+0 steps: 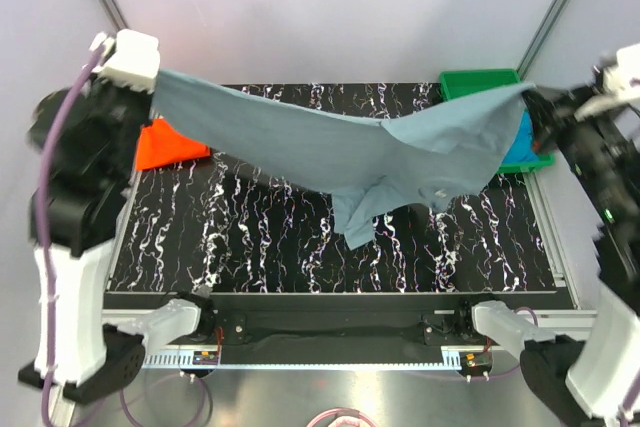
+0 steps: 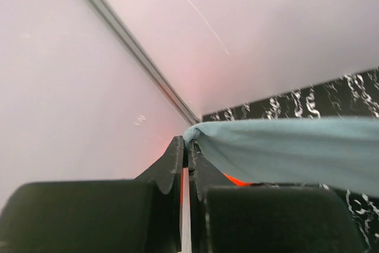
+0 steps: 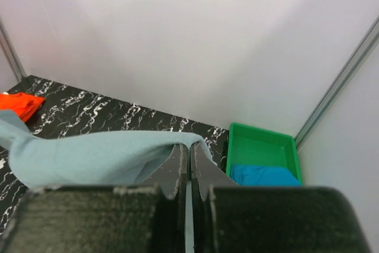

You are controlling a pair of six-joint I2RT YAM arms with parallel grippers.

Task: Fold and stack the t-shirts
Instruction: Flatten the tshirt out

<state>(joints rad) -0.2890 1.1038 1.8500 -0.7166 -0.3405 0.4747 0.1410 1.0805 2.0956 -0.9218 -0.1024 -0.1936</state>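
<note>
The overhead view shows the grey-blue t-shirt (image 1: 340, 152) drooping at mid-span.

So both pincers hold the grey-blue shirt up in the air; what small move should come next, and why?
The left pincer and right pincer are shut on opposite ends of the grey-blue shirt, which hangs above the table, sagging in the middle. So I would probably lower both together, kept well apart, to lay it flat.
</note>
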